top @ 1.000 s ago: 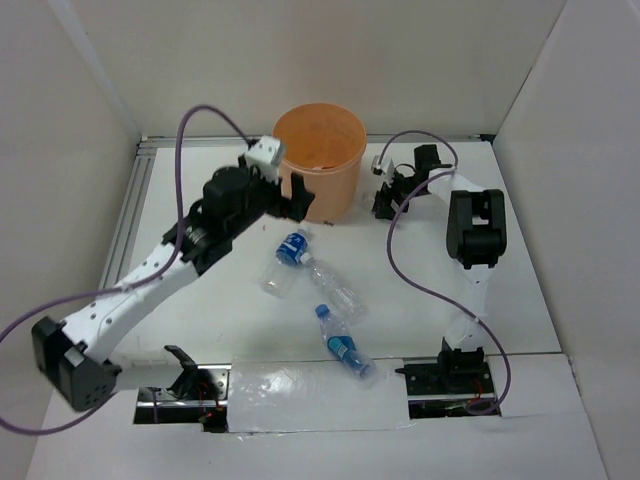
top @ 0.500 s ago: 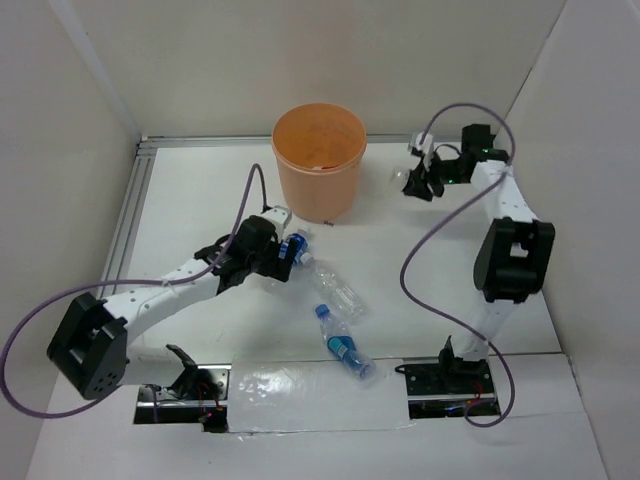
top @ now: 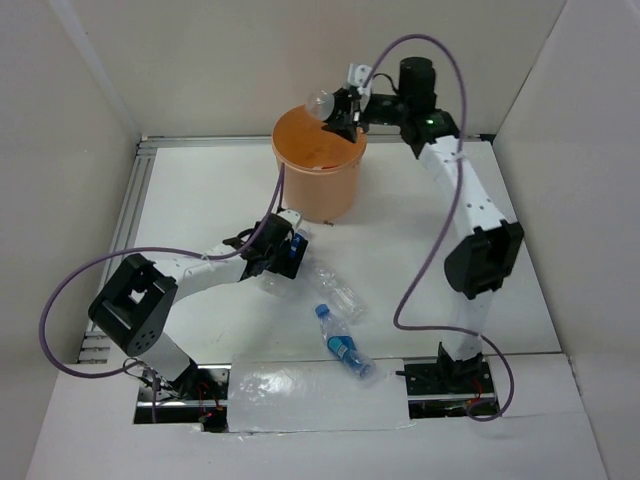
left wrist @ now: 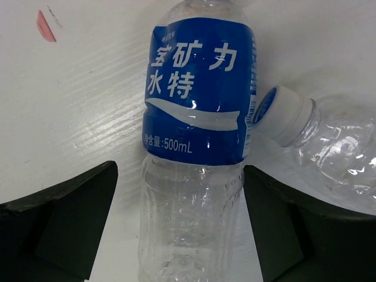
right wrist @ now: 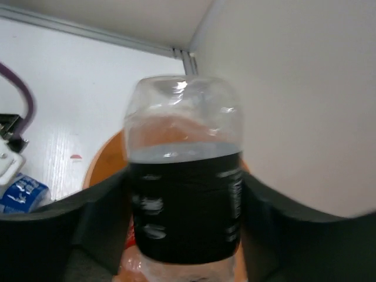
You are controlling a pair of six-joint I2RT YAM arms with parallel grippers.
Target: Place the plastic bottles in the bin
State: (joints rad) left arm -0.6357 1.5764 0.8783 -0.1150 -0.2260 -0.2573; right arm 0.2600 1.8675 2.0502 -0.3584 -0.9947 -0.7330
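The pale-orange bin (top: 318,180) stands at the back middle of the table. Over its far rim my right gripper (top: 340,106) is shut on a clear plastic bottle with a black label (right wrist: 185,205), its fingers (right wrist: 100,226) pressed on both sides; the bin (right wrist: 101,161) shows below it. My left gripper (top: 284,250) is low on the table and open, straddling a lying clear bottle with a blue label (left wrist: 197,141). The left finger (left wrist: 64,217) stands a little off that bottle and the right one is close beside it.
A clear bottle with a white cap (left wrist: 329,147) lies right next to the blue-label one, seen from above as a crumpled clear bottle (top: 337,291). A blue-capped bottle (top: 344,346) lies near the front edge. White walls enclose the table.
My right gripper closed on the black-label bottle on the table right of the bin and carried it up over the bin. My left gripper came down from beside the bin to the blue-label bottle.
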